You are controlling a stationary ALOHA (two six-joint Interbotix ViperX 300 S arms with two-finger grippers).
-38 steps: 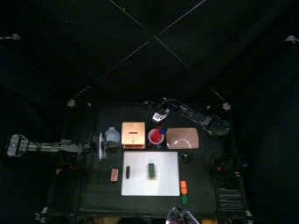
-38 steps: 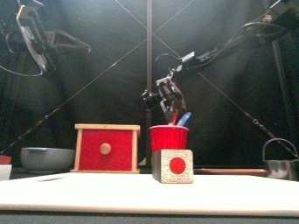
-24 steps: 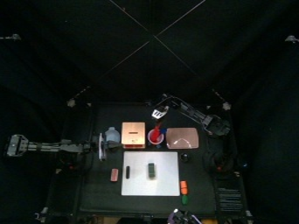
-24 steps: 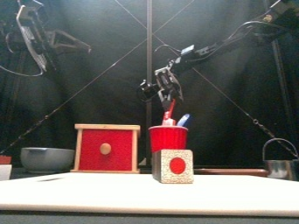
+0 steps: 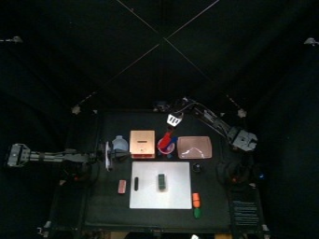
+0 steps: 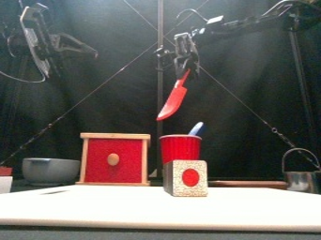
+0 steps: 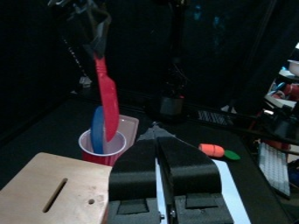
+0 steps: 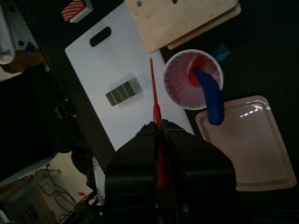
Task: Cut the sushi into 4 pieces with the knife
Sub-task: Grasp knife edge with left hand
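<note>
The right gripper (image 6: 186, 56) is clamping the handle of a red plastic toy knife (image 6: 175, 97). The knife is hanging blade-down in the air above a round red plastic cup (image 6: 182, 148), clear of its rim. A blue-handled utensil is standing in that cup, its end sticking up past the rim.

In front of the cup, a toy sushi roll of dark green blocks (image 5: 163, 179) is lying on a rectangular white cutting board (image 5: 147, 189), with its blocks joined in one bar. From table height, its near end is showing a pale speckled face with a red dot.

Just left of the cup, a pale wooden box with a red drawer front (image 6: 114, 159) is standing. A blue-grey bowl (image 6: 51, 170) is sitting further left. Just right of the cup, a flat pink tray (image 5: 196, 147) is lying.

The left gripper (image 7: 159, 133) is resting well to the cup's left, beyond the box, with its jaws pressed together on nothing.
</note>
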